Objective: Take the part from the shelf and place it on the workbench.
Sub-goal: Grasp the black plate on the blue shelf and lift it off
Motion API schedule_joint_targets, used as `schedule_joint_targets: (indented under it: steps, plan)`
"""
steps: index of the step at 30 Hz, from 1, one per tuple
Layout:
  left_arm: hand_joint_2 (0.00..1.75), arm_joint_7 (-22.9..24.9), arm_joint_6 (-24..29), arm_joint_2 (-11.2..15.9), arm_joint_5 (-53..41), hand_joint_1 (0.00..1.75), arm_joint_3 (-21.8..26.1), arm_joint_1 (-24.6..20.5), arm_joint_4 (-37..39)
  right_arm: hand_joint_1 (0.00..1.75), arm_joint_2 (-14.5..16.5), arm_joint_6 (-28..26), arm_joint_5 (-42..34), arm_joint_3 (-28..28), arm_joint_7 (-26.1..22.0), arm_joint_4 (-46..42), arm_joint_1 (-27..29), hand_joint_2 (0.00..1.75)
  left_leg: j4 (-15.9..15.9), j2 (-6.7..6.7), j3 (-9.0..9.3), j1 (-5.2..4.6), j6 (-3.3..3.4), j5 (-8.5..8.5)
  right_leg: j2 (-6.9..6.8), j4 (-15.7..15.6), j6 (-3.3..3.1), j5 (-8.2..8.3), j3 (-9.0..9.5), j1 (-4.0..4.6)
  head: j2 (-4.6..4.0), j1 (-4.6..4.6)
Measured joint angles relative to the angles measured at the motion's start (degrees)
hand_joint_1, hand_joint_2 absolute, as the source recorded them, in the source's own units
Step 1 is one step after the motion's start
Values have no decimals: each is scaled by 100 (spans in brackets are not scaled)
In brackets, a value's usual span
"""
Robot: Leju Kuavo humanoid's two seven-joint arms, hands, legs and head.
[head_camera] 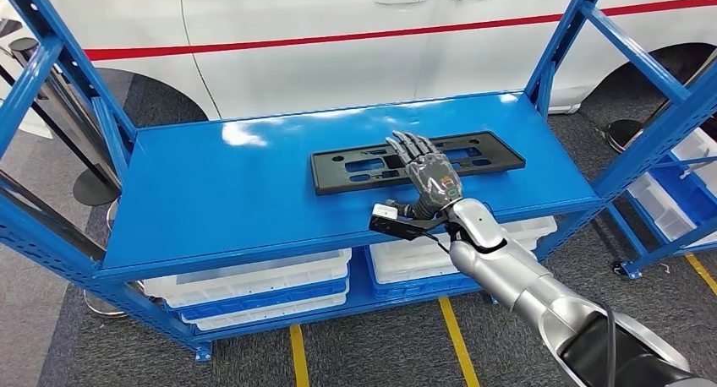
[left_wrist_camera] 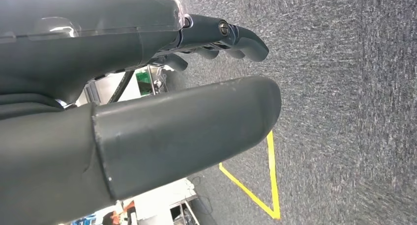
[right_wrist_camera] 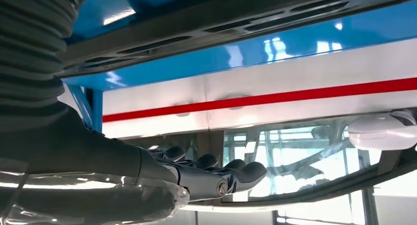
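Note:
A long black plastic plate, the part, lies flat on the blue shelf top, right of the middle. My right hand reaches over the part's middle, palm down and fingers stretched out, holding nothing. In the right wrist view a gap shows between the right hand and the part, so they are apart. In the left wrist view my left hand hangs over grey carpet with thumb and fingers apart and nothing in it.
Blue uprights frame the shelf's ends. White bins sit on the level below. Behind the shelf stands a white car with a red stripe. Another blue rack with bins is at the right. Yellow lines mark the floor.

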Motion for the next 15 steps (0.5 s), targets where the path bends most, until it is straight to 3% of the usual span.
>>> schedule_joint_targets:
  steps: [15]
  plan:
    - [0, -31, -81, -2, 22, 0, -58, -9, 0, 0, -35, 350, 120, 9, -97, 319, -216, 175, -1, 0, 0, 1, 0, 0, -2, 1, 0, 0, -1, 2, 0, 0]
